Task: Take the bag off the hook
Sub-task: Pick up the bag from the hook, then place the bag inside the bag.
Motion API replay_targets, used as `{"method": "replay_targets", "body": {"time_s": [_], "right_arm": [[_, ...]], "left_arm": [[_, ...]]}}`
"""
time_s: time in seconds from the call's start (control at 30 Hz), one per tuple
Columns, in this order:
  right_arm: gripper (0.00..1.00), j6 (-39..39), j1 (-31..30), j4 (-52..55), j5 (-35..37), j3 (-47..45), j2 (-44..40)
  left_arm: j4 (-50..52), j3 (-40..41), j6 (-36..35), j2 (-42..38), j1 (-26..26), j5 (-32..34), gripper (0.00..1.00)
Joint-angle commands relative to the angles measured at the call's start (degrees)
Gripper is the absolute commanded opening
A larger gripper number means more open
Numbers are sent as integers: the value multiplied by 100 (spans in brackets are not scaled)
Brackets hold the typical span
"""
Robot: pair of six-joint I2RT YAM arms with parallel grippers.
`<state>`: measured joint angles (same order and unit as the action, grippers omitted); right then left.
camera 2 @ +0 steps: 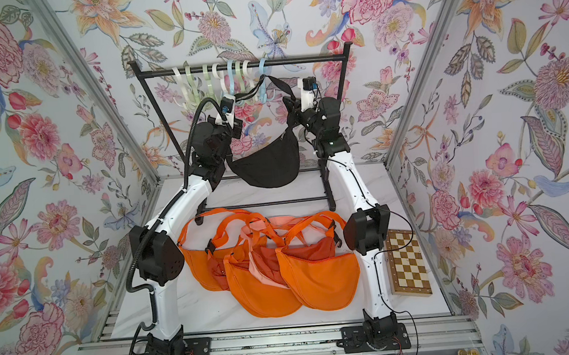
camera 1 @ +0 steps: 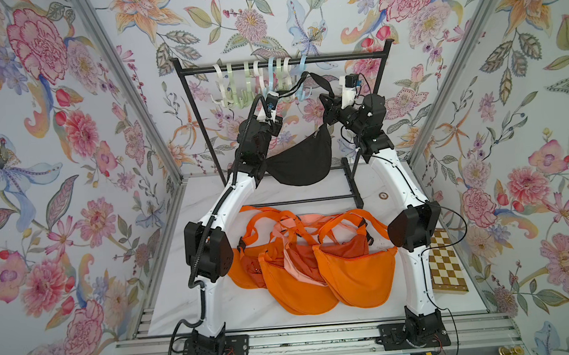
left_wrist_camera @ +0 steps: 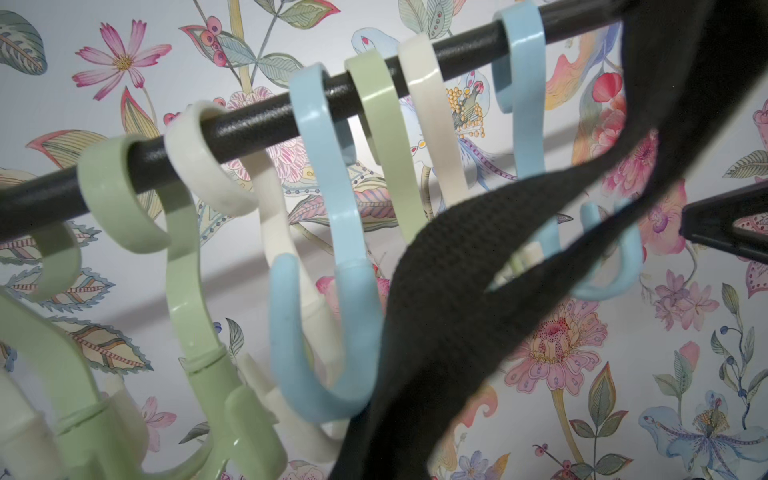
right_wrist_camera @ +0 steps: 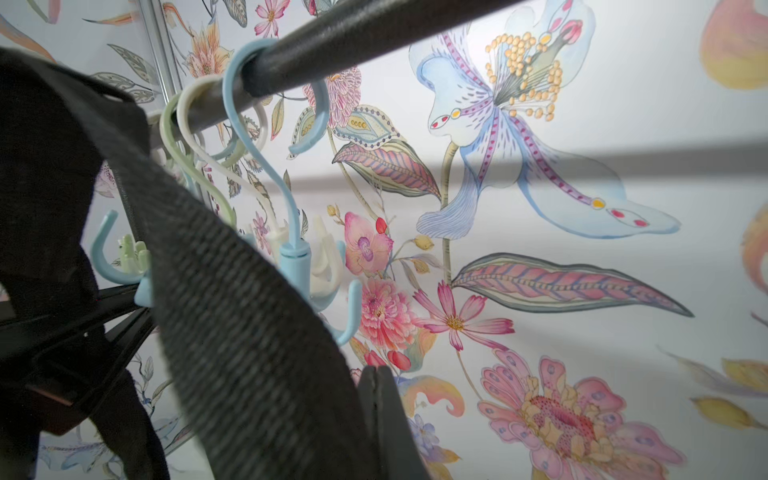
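the black bag (camera 1: pixel 300 160) hangs in the air in front of the rack, above the table (camera 1: pixel 251 311), slung by its strap (camera 1: pixel 317 80) between the two arms. the left gripper (camera 1: pixel 278 96) is pressed together on one run of the strap, the right gripper (camera 1: pixel 328 97) pinches the other. the strap's peak sits right by the blue hook (camera 1: pixel 303 64) on the rail (camera 1: pixel 336 57) (whether it rests on a prong i cannot tell). orange bags (camera 1: pixel 351 276) lie heaped on the table below.
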<state>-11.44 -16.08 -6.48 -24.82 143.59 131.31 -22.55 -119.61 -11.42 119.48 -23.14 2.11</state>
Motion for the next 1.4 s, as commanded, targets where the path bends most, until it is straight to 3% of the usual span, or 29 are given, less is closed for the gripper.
{"method": "replay_targets", "body": {"time_s": [0.0, 0.17, 0.67, 0.87, 1.37], "right_arm": [[0, -111, 9, 179, -110, 89, -7], [0, -170, -46, 159, -312, -418, -553], [0, 195, -842, -394, -107, -3992, -3584], [0, 371, -1417, -325, 45, -5060, -4597], [0, 672, -3400, -34, 904, -6531, -5918]], "left_arm": [[187, -182, -98, -10, 38, 9, 0], [164, 138, -330, -471, -35, -2, 0], [-154, 2672, -186, -2877, -121, 113, 0], [-94, 3930, -212, -4202, -112, 437, 0], [1612, 4979, -510, -6869, -117, 1087, 0]]}}
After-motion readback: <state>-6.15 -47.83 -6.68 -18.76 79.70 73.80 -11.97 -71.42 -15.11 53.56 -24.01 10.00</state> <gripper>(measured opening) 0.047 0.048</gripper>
